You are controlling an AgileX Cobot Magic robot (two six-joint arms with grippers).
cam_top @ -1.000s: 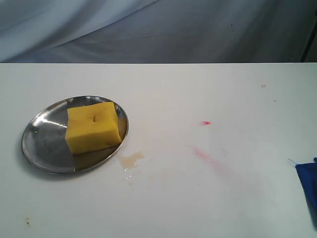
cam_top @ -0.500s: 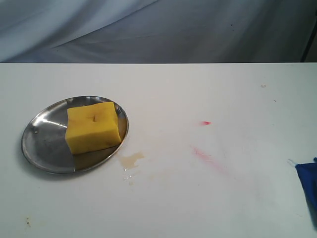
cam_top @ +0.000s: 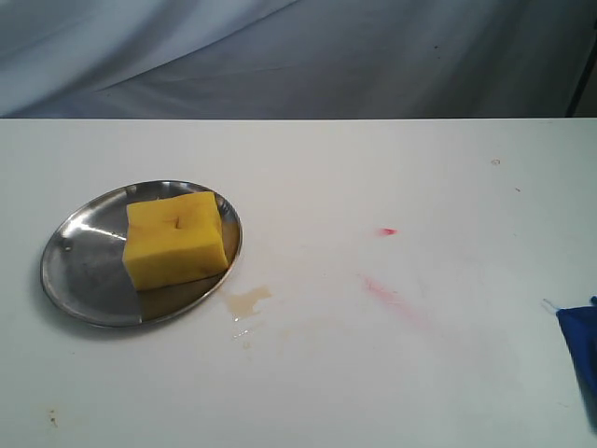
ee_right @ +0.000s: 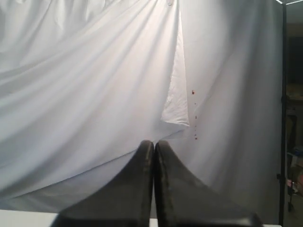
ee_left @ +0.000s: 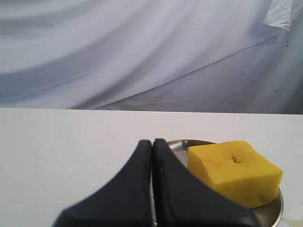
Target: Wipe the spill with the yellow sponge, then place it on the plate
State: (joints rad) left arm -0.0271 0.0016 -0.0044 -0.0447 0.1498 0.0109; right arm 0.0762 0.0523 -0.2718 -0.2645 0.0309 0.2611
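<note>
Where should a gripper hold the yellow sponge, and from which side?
Come from above and pinch two opposite side faces of the yellow sponge. It lies flat on the plate, thick and taller than the rim.

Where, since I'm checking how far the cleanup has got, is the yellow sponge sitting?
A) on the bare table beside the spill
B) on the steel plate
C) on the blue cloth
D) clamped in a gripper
B: the yellow sponge lies on the plate, and no gripper holds it; the spill sits just off the plate's rim.
</note>
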